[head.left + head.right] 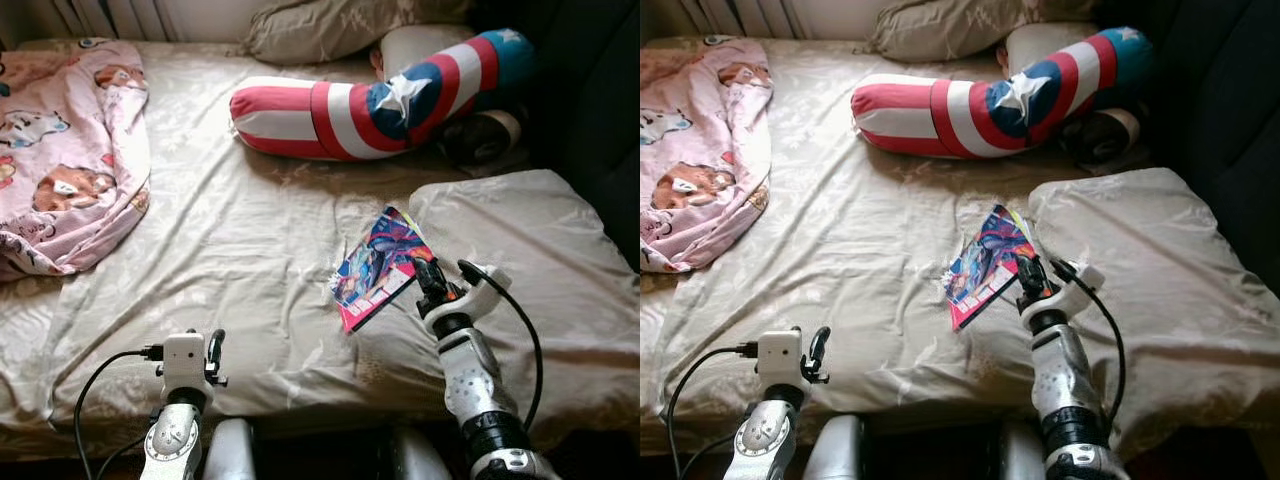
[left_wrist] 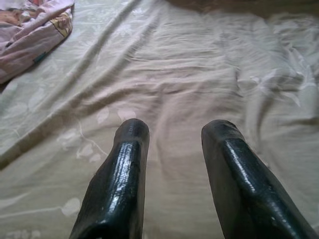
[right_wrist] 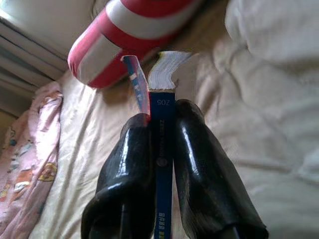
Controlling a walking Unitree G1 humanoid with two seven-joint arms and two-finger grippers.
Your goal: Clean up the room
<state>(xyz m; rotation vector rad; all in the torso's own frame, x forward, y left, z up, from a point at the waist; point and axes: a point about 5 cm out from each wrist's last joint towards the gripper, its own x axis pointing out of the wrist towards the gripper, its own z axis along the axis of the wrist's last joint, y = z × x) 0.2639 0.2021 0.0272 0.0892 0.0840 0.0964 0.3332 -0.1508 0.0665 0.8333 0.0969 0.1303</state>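
Comic book [image 1: 377, 268], brightly coloured with a pink lower edge, is gripped by the right claw [image 1: 432, 276] well above the beige bed sheet [image 1: 230, 250], beside the near corner of a large beige pillow [image 1: 540, 260]. In the right wrist view, the two black fingers [image 3: 199, 174] are seen pressed against both sides of the book's blue spine [image 3: 162, 164], with the white page edges fanned out beyond the fingertips and the front cover curling away to one side. The left claw [image 2: 172, 149] is held open above the sheet near the foot of the bed, its fingers parted and nothing between them; creased fabric is seen under it. A long bolster cushion [image 1: 370, 95] in red, white and blue stripes with a white star is laid across the far part of the bed, well apart from the book. A second beige pillow [image 1: 340, 25] is placed behind it at the head of the bed. A pink cartoon-printed blanket [image 1: 65, 150] is bunched at the left side of the bed.
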